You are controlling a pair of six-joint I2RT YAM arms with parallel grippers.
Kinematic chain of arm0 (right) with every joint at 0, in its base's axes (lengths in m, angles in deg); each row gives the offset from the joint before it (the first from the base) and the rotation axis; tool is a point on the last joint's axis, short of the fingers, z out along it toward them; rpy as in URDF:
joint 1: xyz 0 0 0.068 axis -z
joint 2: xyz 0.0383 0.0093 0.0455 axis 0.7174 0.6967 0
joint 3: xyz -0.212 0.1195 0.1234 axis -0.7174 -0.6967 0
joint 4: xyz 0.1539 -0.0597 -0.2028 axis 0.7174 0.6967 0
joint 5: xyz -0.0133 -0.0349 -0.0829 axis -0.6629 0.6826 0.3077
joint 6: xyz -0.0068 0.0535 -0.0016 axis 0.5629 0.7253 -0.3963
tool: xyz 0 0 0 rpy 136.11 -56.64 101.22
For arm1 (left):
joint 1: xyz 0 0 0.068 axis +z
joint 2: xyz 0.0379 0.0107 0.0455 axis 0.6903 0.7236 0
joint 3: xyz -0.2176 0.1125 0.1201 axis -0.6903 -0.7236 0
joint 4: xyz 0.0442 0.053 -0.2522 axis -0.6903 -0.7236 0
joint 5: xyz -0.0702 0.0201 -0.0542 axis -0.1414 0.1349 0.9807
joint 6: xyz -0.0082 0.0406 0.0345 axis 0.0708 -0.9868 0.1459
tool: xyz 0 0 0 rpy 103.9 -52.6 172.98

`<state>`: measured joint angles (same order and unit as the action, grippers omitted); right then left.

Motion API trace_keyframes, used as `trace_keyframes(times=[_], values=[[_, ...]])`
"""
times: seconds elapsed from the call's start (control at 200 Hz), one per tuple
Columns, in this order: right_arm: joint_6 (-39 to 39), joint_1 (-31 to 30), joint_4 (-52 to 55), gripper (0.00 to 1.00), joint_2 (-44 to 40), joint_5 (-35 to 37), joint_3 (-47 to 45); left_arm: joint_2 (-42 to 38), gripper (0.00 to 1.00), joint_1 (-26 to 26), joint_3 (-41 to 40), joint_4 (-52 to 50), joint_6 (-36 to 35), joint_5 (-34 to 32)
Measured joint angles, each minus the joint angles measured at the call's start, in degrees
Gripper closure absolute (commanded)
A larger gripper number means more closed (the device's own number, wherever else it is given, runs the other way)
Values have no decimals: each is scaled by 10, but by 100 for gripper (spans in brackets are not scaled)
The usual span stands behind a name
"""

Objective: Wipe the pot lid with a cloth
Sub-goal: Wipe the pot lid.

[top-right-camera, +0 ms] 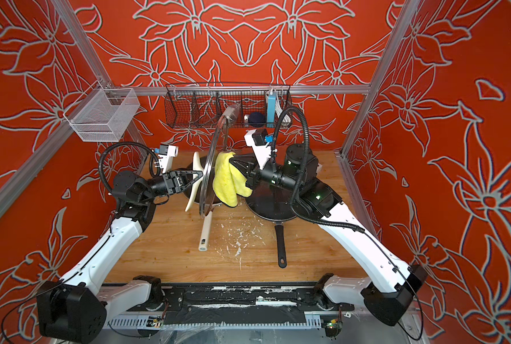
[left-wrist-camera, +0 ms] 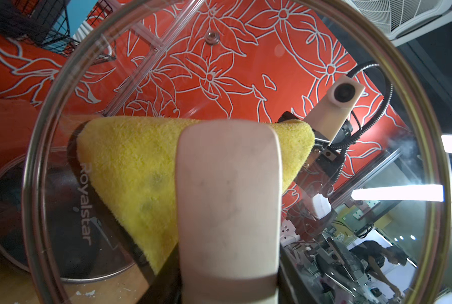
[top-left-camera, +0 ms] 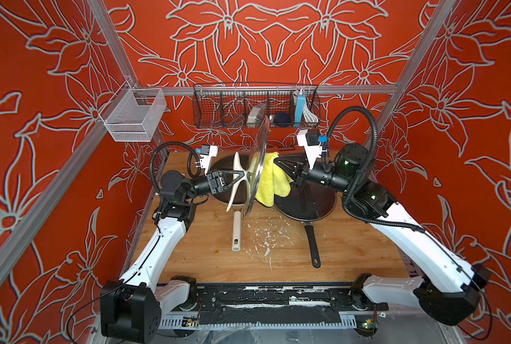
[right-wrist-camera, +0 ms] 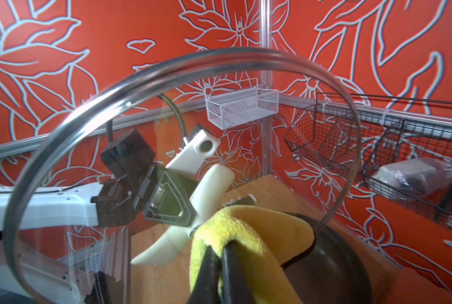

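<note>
Left gripper [top-left-camera: 239,177] is clamped on the pot lid's [top-left-camera: 255,172] cream handle [top-left-camera: 236,162]. Right gripper's [right-wrist-camera: 219,252] tips, pinched together on the cloth [top-left-camera: 270,178], are half buried. "Royalstar" is read on a dark strip [left-wrist-camera: 85,205].

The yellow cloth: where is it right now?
In a top view the yellow cloth hangs from the shut right tool, pressed to the right face of the nearly upright glass lid.
</note>
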<state>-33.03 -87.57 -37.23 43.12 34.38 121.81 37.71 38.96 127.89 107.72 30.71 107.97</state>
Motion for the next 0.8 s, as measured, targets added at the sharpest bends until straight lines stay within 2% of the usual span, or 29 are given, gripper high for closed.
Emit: trace_keyframes(times=[0.355,0.796], values=[[85,0,-115,100,26,-105,-28,51,100,-12,-10,109,-24,0],[124,0,-176,100,26,-142,-45,52,100,-13,-21,137,-45,-12]])
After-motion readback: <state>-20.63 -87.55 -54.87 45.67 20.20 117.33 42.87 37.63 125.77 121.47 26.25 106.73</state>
